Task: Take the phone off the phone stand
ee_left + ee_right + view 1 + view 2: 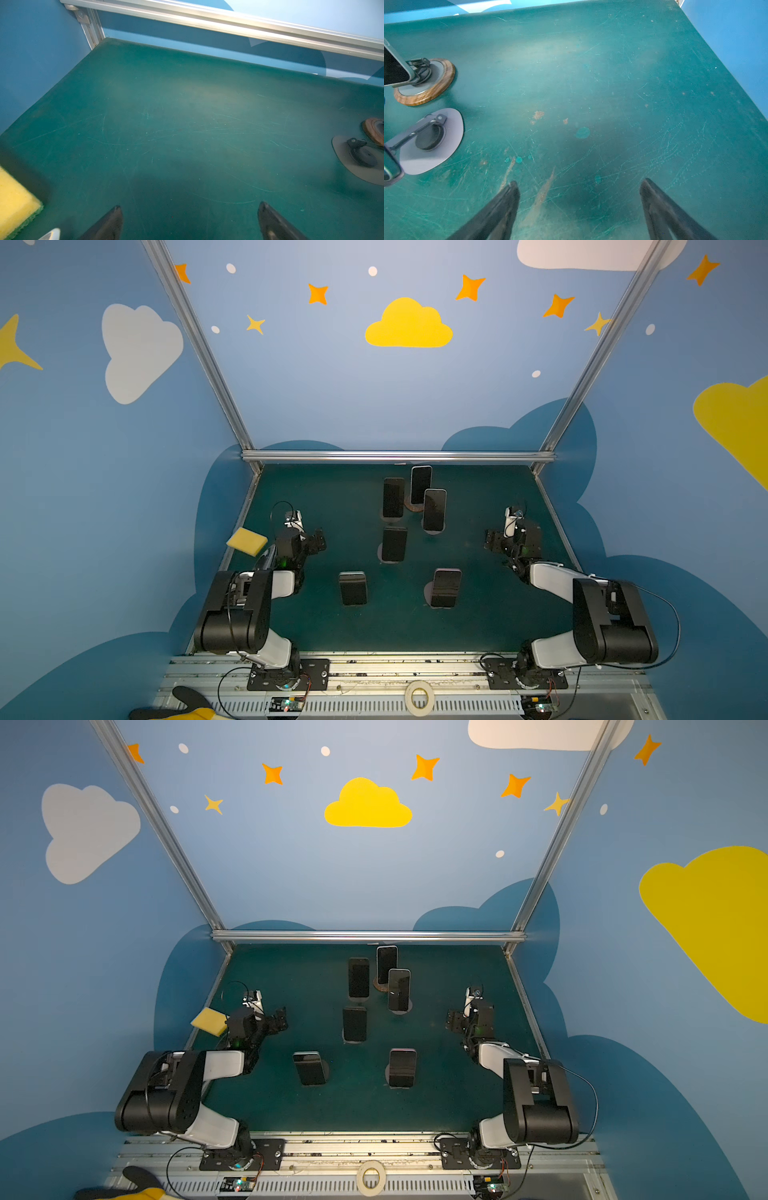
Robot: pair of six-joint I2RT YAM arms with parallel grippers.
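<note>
From where I'm sitting, both arms are parked out at the sides of the green desk (478, 626) and neither one is touching anything. The left gripper (190, 209) has its jaws spread wide over bare mat, with a yellow sponge (247, 541) just beside that arm at the desk's left edge. The right gripper (579, 187) is spread too, nothing between the fingers. There are six phones, each propped upright on its own stand, clustered in the middle between the arms in both top views. The nearest phone (445, 587) on the right-hand side sits on a grey round phone stand (428, 593), well apart from the right gripper. A wood-rimmed stand (425, 83) shows in the right wrist view, off to the side of the fingers.
</note>
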